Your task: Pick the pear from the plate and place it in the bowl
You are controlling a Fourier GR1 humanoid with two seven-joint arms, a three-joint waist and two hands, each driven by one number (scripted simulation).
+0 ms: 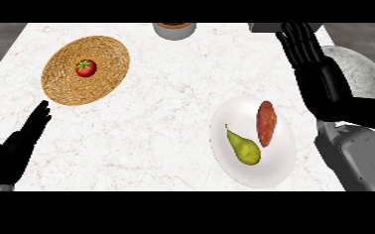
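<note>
Your pear [244, 149] lies on the white plate [253, 176], stem pointing up-left, long axis diagonal, beside a sweet potato [266, 123]. The counter [168, 129] is white marble. Both hands, left [22, 144] and right [311, 64], are open, fingers straight. A tomato [86, 68] sits on the woven placemat [73, 91].

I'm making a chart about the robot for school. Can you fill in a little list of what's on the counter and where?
pear: green, lying on the white plate, not yet picked up
other food on plate: reddish-brown sweet potato, just right of the pear
placemat: woven, far left, holds a tomato
grey container: at the far edge, partly out of view
right hand: open, fingers straight, beyond the plate, to its right
left hand: open, resting at the near-left edge
</note>
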